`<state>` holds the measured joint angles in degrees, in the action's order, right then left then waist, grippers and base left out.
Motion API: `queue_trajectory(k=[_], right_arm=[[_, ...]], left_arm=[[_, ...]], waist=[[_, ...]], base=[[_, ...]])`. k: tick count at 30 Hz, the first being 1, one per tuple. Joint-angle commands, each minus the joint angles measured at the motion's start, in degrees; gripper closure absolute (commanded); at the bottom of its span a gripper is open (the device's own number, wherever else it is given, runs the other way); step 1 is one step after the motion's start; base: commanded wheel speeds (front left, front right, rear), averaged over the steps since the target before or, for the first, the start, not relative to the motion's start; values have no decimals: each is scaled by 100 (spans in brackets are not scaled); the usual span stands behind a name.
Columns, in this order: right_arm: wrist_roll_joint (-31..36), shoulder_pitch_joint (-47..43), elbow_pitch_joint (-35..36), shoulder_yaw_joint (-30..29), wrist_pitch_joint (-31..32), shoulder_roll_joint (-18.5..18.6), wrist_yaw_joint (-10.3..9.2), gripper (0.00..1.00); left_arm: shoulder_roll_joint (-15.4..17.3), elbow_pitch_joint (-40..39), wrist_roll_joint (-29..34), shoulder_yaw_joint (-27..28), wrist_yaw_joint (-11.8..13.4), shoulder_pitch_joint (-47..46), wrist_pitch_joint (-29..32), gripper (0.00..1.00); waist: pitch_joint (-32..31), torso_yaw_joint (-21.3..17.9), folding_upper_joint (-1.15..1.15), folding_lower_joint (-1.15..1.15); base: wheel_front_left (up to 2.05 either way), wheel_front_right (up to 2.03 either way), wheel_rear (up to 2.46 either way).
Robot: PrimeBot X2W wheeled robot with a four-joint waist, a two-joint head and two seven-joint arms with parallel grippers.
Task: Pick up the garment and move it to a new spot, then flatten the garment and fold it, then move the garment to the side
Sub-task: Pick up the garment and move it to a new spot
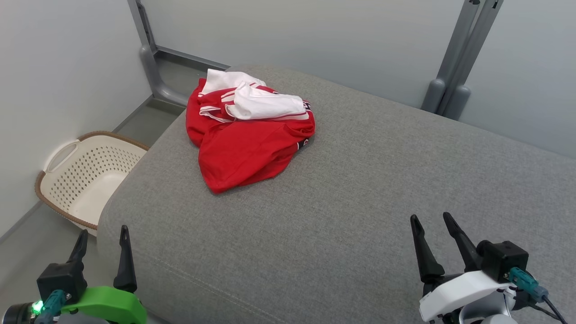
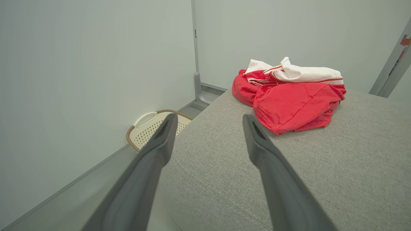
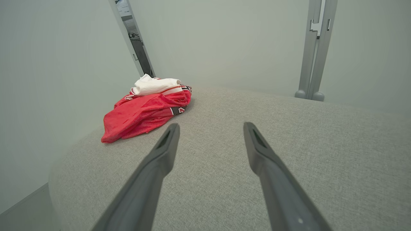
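The garment [image 1: 243, 139] is a crumpled red piece with white panels and stripes, bunched in a heap at the far left of the grey cushion [image 1: 360, 180]. The left wrist view has the garment [image 2: 292, 96] ahead and to the right of the fingers; the right wrist view has the garment [image 3: 144, 112] ahead and to the left. My left gripper [image 1: 103, 234] hangs open by the cushion's near left corner, nothing between its fingers. Over the near right part of the cushion, my right gripper [image 1: 432, 218] is open and empty too. Both stand well short of the heap.
A cream perforated laundry basket [image 1: 85, 175] with a brown rim sits on the floor left of the cushion, against the wall. Grey metal posts [image 1: 454, 85] stand behind the cushion at the far right, and another post [image 1: 150, 67] at the far left corner.
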<state>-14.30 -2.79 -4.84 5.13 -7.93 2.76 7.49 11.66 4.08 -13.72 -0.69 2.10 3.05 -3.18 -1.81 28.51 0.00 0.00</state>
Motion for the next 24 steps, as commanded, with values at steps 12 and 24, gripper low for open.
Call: queue_trajectory(k=[12,24], right_arm=[[255,179,316,31,57,23,0,0],[625,632,776,-170,268,21,0,0]], left_arm=[[152,118,-150,22,-97,-488,-104,0],[636,736,-449,209,-510,-2429,-189,0]], waist=[[290,-545,0,0],[1355,-1861,0,0]], base=[[0,0,0],[0,0,0]])
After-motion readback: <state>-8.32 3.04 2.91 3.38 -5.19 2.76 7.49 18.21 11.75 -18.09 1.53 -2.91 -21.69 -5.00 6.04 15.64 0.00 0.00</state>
